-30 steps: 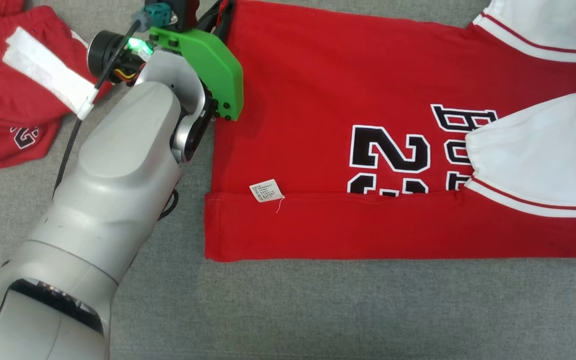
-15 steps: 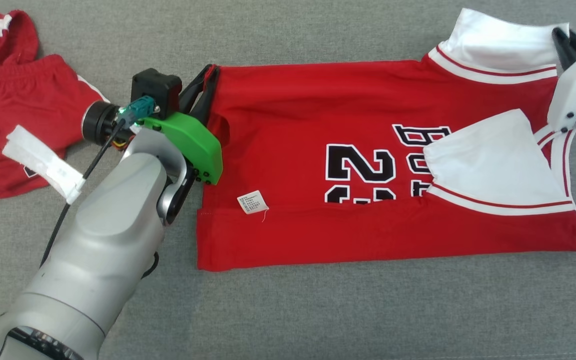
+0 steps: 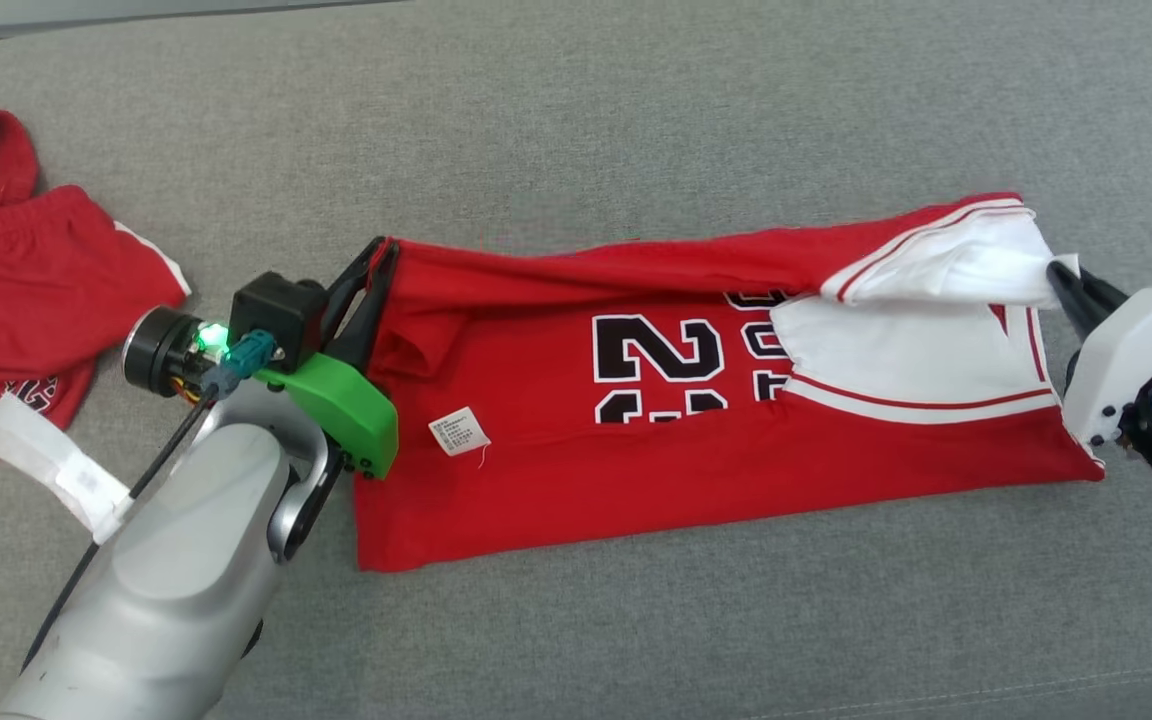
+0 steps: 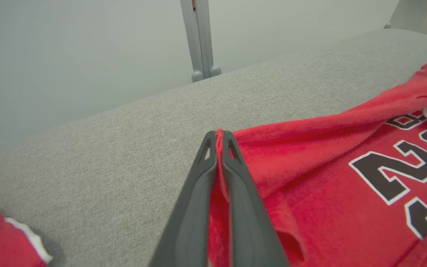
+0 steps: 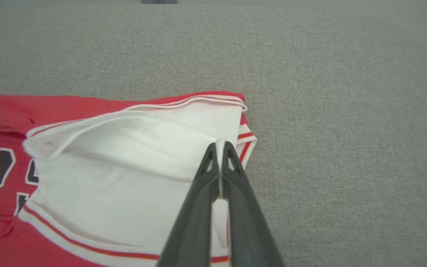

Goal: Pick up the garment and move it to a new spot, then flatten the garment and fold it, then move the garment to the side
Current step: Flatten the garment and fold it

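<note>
Grey woven cloth covers the wide surface (image 3: 636,120). The garment (image 3: 696,480), a red jersey with black numerals, lies across its middle, stretched lengthwise between the two arms. Its near part rests flat, while the far edge looks lifted and bunched, which suggests a fold being drawn over toward the robot. A second heap of red clothing (image 3: 26,270) sits well apart at the left, out of the working area. The left gripper (image 3: 378,258) has its fingers closed on the far hem corner, and the left wrist view shows red cloth pinched between them. The right gripper (image 3: 1058,272) has its fingers clamped on the white trim (image 5: 154,148) at the far shoulder end. Holding both far corners probably keeps that edge taut so the fold lands straight. A small white care label (image 3: 460,431) lies near the hem.
</note>
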{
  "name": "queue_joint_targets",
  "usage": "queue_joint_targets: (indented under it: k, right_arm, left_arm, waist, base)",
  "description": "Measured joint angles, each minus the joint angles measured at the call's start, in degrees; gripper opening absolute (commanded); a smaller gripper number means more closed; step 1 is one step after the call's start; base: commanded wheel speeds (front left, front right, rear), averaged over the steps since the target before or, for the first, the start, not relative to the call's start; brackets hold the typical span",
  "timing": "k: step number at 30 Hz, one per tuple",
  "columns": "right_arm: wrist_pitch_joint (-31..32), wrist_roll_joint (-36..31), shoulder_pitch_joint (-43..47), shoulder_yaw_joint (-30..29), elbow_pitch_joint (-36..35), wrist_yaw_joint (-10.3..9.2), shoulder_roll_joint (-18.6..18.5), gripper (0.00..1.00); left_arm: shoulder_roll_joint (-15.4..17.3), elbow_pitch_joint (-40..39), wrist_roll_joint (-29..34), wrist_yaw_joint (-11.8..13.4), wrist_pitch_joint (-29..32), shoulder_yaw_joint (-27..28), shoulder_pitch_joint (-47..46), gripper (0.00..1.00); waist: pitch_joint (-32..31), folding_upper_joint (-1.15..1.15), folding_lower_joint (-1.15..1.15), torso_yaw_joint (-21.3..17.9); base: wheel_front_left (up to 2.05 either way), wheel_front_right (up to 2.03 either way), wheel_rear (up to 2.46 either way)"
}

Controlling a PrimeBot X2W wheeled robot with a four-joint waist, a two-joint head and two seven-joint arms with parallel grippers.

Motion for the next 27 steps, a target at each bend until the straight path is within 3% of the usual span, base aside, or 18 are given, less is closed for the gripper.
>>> queue_joint_targets:
  k: [8,9,10,11,12,18,27]
  right_arm:
    - [2.64,-0.89,6.28,-2.60,-4.65,0.00,2.25,0.00]
    - [3.07,-1.11,7.15,-2.77,-5.20,0.00,2.43,0.00]
    - [3.57,-1.22,7.89,-2.89,-5.63,0.00,2.56,0.07]
    - [4.13,-1.31,8.75,-3.15,-6.12,0.00,2.83,1.00]
    - [4.47,-1.56,9.65,-3.46,-6.72,0.00,3.14,1.00]
    - [6.21,-2.71,12.93,-5.19,-10.39,-0.01,4.45,1.00]
    - [8.08,-3.77,16.11,-10.81,-13.60,0.00,7.39,1.00]
  left_arm:
    - [1.04,-4.00,4.82,-0.75,0.00,4.42,6.76,0.00]
    - [1.03,-4.07,5.23,-0.96,0.00,4.85,7.55,0.08]
    - [1.01,-4.00,5.72,-0.99,0.00,5.14,8.18,0.35]
    - [0.93,-3.99,6.26,-1.00,0.00,5.66,8.93,0.81]
    - [0.78,-4.02,6.51,-1.00,0.00,6.28,9.62,1.00]
    - [-0.81,-6.47,6.06,-0.51,0.00,12.89,13.97,1.00]
    - [-6.62,-18.98,3.90,-2.30,-0.09,30.49,24.94,1.00]
  waist:
    - [-1.88,0.00,0.00,-1.56]
    - [-2.10,0.00,0.00,-1.63]
    - [-2.28,0.00,0.00,-1.66]
    - [-2.48,0.00,0.00,-1.67]
    - [-2.68,0.00,0.00,-1.65]
    - [-3.63,0.00,0.00,-1.41]
    - [-6.13,0.00,0.00,-0.35]
  base:
    - [0.00,0.00,0.00]
    - [0.00,0.00,0.00]
    - [0.00,0.00,0.00]
    - [0.00,0.00,0.00]
    - [0.00,0.00,0.00]
    - [0.00,0.00,0.00]
    - [0.00,0.00,0.00]
